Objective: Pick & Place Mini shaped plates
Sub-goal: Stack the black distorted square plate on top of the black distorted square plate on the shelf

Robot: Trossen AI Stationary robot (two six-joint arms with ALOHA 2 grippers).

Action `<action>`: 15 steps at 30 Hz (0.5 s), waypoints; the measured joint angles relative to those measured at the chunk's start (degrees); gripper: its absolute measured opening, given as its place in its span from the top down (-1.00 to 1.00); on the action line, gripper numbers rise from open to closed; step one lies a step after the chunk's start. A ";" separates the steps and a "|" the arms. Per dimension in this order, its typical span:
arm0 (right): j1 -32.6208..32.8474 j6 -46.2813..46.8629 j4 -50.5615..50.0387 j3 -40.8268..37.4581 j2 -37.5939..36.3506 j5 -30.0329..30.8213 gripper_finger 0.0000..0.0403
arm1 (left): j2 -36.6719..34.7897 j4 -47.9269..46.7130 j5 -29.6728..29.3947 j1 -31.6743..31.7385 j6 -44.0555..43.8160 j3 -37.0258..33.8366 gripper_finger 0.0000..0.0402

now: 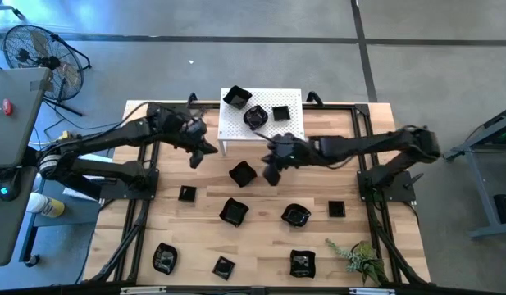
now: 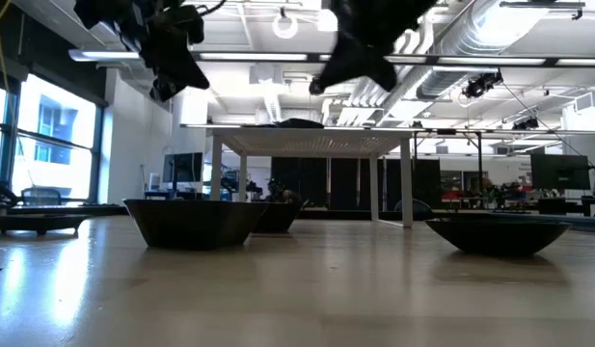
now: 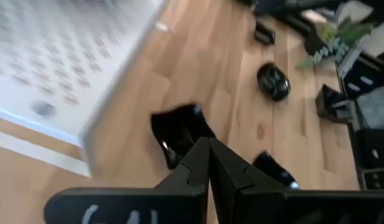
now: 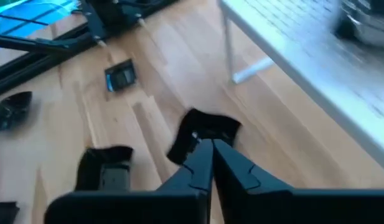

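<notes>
Plates, small glossy black ones, are lying scattered over the wooden bench (image 1: 261, 238), and three more are already sitting on the white perforated stand (image 1: 289, 129) at the far edge. Going left to right, the left gripper (image 1: 196, 158) is hanging above the bench just off the stand's left front corner, its jaws pressed fully together and holding nothing; in its own wrist view the fingers are meeting in a point, with the stand's edge to one side. Next comes the plate that the coming move seems to turn on: a square-looking plate (image 1: 243, 173) lying on the bench just in front of the stand, between the two grippers. In the right wrist view the same plate (image 4: 204, 132) is showing directly beyond the fingertips, with its corners turned at an angle to the stand's edge. The right gripper (image 1: 272, 174) is hovering just beside it, on its right side, jaws likewise closed and empty, and this arm looks the nearer of the two, so the plate is lying slightly left of and below those jaws. My judgement is that the jaws would need to part and come down over one rim. Further right, other plates are resting well apart from both arms, near a green sprig (image 1: 357, 256).
</notes>
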 joint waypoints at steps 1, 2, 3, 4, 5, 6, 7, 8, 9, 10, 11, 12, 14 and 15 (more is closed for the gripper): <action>0.06 1.08 0.01 -2.18 -2.04 0.43 0.96 | 0.58 -0.36 0.02 -0.85 -0.63 0.00 1.00; 0.08 2.12 -0.19 -4.39 -4.06 0.88 0.94 | 1.23 -0.89 -0.01 -1.68 -1.18 0.00 1.00; 0.07 2.99 -0.03 -6.53 -6.20 1.08 0.92 | 2.18 -1.18 -0.06 -2.69 -2.06 0.02 1.00; 0.07 3.77 0.14 -8.51 -8.26 1.29 0.91 | 3.60 -1.12 -0.59 -3.75 -2.58 0.03 1.00; 0.07 4.33 0.72 -10.42 -10.35 1.51 0.91 | 5.16 -1.07 -1.56 -4.91 -3.35 0.04 1.00; 0.08 4.68 1.19 -12.20 -12.46 1.69 0.91 | 6.69 -1.15 -2.85 -6.20 -4.12 0.02 1.00; 0.09 4.99 1.73 -13.82 -14.22 1.95 0.93 | 8.31 -1.02 -4.36 -7.34 -5.02 0.02 1.00; 0.11 5.11 2.46 -15.59 -16.21 2.06 0.95 | 9.76 -0.56 -6.03 -8.39 -5.63 0.02 1.00; 0.10 5.10 2.99 -17.05 -17.99 2.09 0.97 | 11.01 -0.34 -7.67 -9.39 -6.22 0.02 1.00; 0.05 5.08 3.73 -18.36 -19.61 2.20 0.98 | 12.22 -0.26 -9.30 -10.25 -6.75 0.01 1.00; -0.11 5.04 4.58 -19.58 -21.43 2.39 0.99 | 13.56 0.55 -10.07 -11.00 -6.94 0.02 1.00; -0.38 4.98 5.32 -20.61 -22.94 2.48 0.98 | 14.93 1.87 -10.44 -11.72 -6.99 0.02 1.00; -0.83 4.98 6.68 -22.53 -25.77 2.48 0.97 | 17.47 3.39 -11.08 -13.00 -7.90 0.02 1.00; -1.13 4.85 7.30 -23.49 -27.08 2.45 0.97 | 18.77 4.90 -11.79 -13.53 -9.08 0.02 1.00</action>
